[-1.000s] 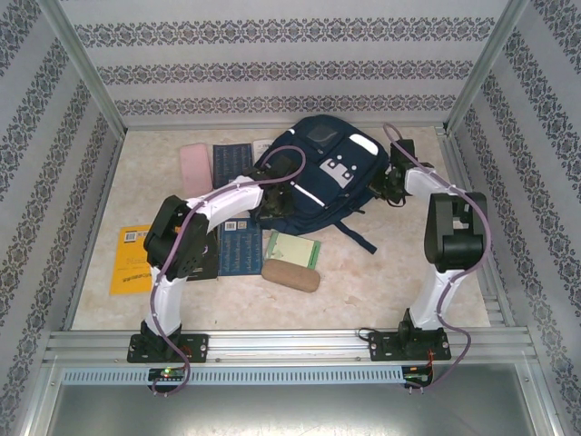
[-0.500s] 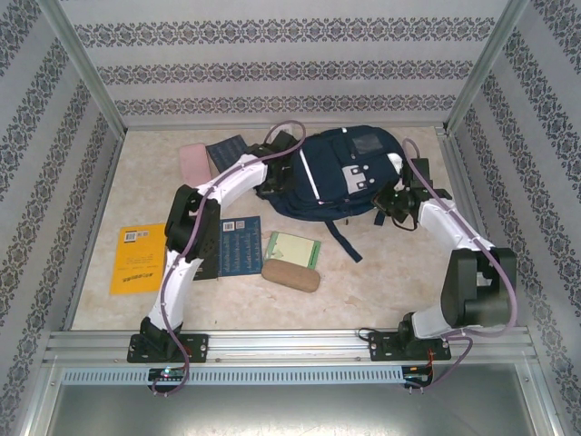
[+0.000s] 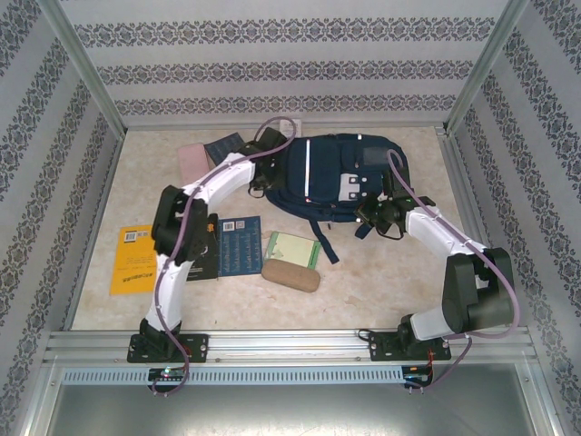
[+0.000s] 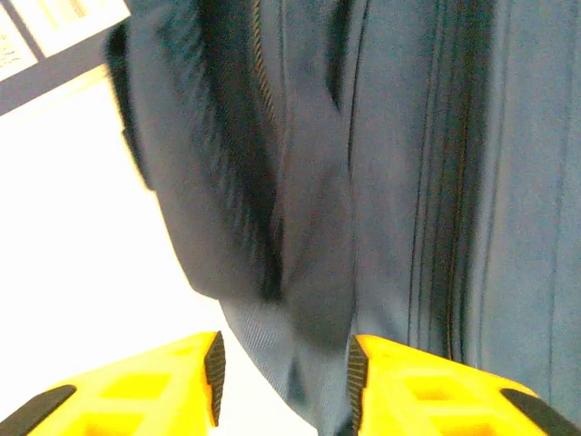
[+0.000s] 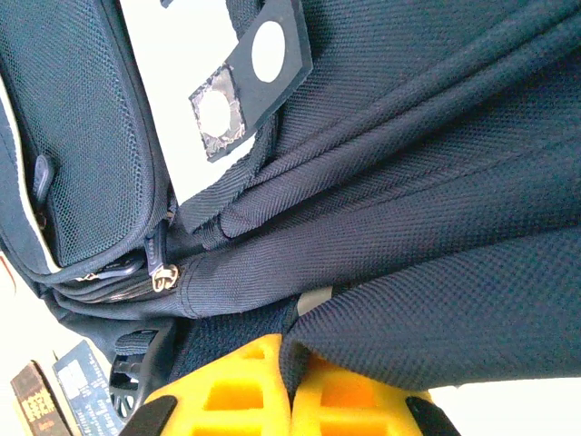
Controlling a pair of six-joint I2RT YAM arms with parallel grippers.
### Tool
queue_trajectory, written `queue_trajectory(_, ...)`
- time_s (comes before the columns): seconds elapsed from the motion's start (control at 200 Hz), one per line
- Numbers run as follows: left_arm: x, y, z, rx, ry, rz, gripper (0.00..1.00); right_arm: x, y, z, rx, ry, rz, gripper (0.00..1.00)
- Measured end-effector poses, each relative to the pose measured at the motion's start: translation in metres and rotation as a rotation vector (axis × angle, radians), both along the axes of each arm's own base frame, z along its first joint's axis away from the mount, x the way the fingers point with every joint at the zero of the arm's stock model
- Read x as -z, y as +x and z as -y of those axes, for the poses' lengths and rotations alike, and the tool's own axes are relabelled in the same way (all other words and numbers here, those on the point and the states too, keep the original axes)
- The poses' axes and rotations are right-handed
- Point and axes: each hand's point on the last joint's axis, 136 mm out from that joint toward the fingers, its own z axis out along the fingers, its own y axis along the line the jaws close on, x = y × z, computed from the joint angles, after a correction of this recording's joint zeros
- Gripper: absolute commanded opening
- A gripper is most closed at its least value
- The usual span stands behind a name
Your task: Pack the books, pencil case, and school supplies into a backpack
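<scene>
Navy backpack (image 3: 331, 177), far centre, now lies turned. The left gripper (image 4: 283, 368) has just parted its jaws, releasing the bag's left edge. The right gripper (image 5: 290, 363) stays clamped on its right side. The books (image 3: 239, 245) wait unpacked, near left.

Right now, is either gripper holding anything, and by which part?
The right gripper pinches the backpack by a fabric fold at its edge. The left gripper is open, gripping nothing.

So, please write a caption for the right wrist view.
Right gripper pinching a fold of the navy backpack fabric.
</scene>
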Motion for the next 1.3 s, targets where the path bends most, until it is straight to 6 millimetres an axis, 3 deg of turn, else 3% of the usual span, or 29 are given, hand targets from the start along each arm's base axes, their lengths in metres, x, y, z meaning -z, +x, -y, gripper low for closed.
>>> queue_trajectory(0.115,-0.028,-0.031,-0.001,0.028,-0.02,0.082,0.47,-0.001,0.002,0.0,0.014,0.009,-0.005,0.0)
queue_trajectory(0.245,-0.046,-0.067,0.028,0.131,-0.044,0.195,0.48,-0.004,0.009,-0.002,0.026,0.021,-0.008,0.0)
queue_trajectory(0.4,-0.019,-0.112,0.08,0.294,-0.04,0.228,0.47,-0.008,0.019,-0.005,0.032,0.031,-0.007,0.0)
queue_trajectory(0.509,0.001,-0.129,0.107,0.373,-0.017,0.233,0.44,-0.009,0.021,-0.008,0.029,0.035,-0.005,0.0)
queue_trajectory(0.649,0.016,-0.133,0.129,0.411,-0.009,0.251,0.42,-0.005,0.021,-0.009,0.035,0.038,-0.02,0.0)
queue_trajectory(0.779,0.024,-0.121,0.145,0.421,-0.002,0.274,0.41,-0.004,0.02,-0.009,0.039,0.04,-0.027,0.0)
queue_trajectory(1.299,0.043,-0.089,0.166,0.396,0.044,0.33,0.33,-0.007,0.021,-0.011,0.035,0.049,-0.028,0.0)
